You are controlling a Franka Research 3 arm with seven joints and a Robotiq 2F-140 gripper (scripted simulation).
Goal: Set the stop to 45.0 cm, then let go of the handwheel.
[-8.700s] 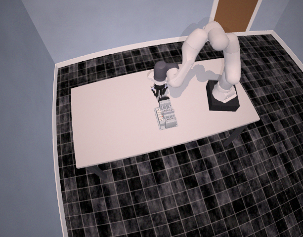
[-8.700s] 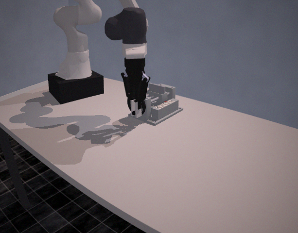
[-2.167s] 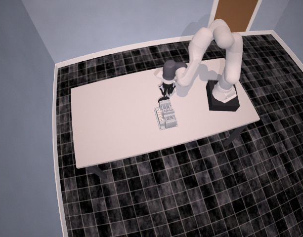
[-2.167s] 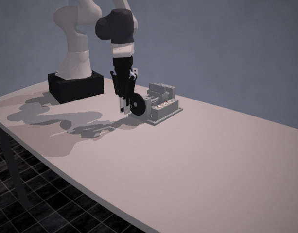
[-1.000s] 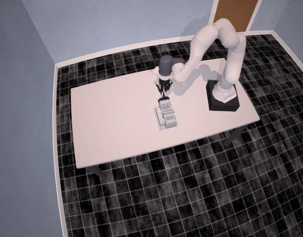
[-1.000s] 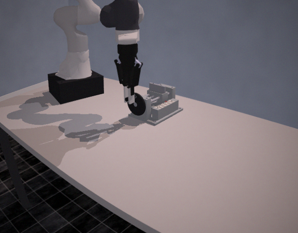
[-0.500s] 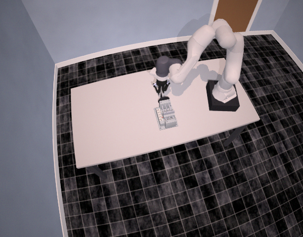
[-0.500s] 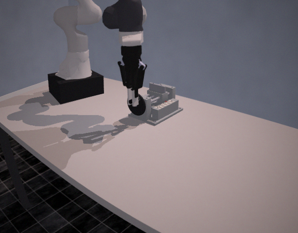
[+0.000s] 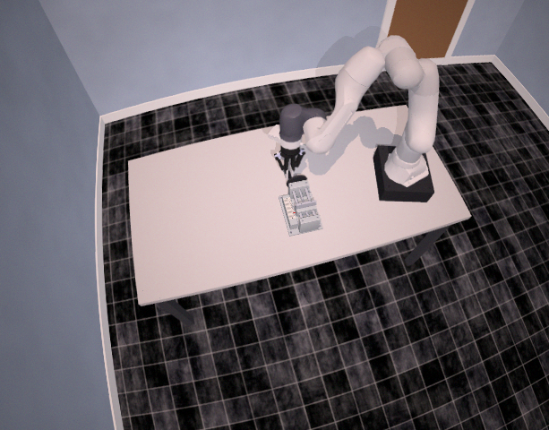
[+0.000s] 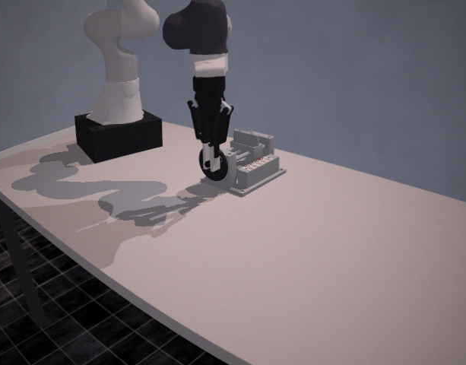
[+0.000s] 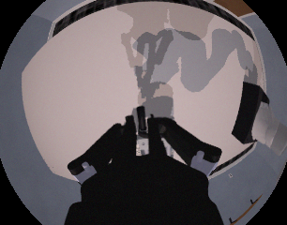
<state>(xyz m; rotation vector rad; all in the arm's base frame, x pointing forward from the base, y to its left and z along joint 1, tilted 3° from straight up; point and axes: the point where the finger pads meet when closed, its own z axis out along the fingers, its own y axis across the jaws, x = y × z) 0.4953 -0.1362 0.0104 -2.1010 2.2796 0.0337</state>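
Note:
The grey stop device (image 9: 310,225) (image 10: 260,172) stands on the table, with rods, a sliding block and a pale scale strip (image 9: 289,207). A small red pointer (image 9: 294,212) (image 10: 259,159) sits along the strip; its numbers are too small to read. The black handwheel (image 9: 298,177) (image 10: 220,175) is upright on the device's end. My gripper (image 9: 288,176) (image 10: 210,158) (image 11: 141,113) points down in front of the wheel, its fingers close together around the wheel's dark crank handle (image 11: 142,117). The fingers partly hide the wheel and handle in the exterior view.
The white table (image 9: 195,208) (image 10: 323,243) carries the device near its middle. The arm's black base block (image 9: 404,193) (image 10: 121,138) stands at one end of the table. The arm's shadow falls on the table beside the wheel.

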